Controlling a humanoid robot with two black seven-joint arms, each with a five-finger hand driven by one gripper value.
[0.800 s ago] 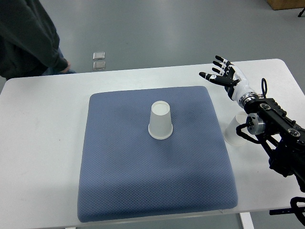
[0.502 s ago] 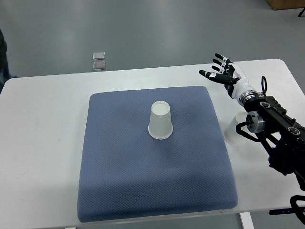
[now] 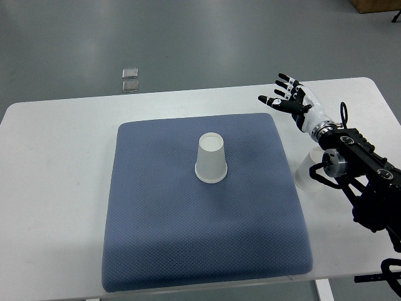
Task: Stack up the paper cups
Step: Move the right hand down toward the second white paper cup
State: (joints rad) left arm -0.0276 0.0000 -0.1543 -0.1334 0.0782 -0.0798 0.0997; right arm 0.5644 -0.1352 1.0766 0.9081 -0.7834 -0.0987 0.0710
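Note:
One white paper cup point(image 3: 210, 158) stands upside down near the middle of the blue pad point(image 3: 200, 238). A second paper cup point(image 3: 306, 173) stands on the white table just right of the pad, partly hidden by my right forearm. My right hand point(image 3: 287, 99) hovers open above the pad's far right corner, its fingers spread and holding nothing. It is well above and behind the second cup. The left arm does not show.
The white table point(image 3: 56, 188) carries the pad, with bare margins on the left and far side. Two small grey squares point(image 3: 130, 79) lie on the floor beyond the table's far edge. My right arm's black links fill the lower right.
The person at the upper left has left the picture. My right hand has stayed nearly in place, still open.

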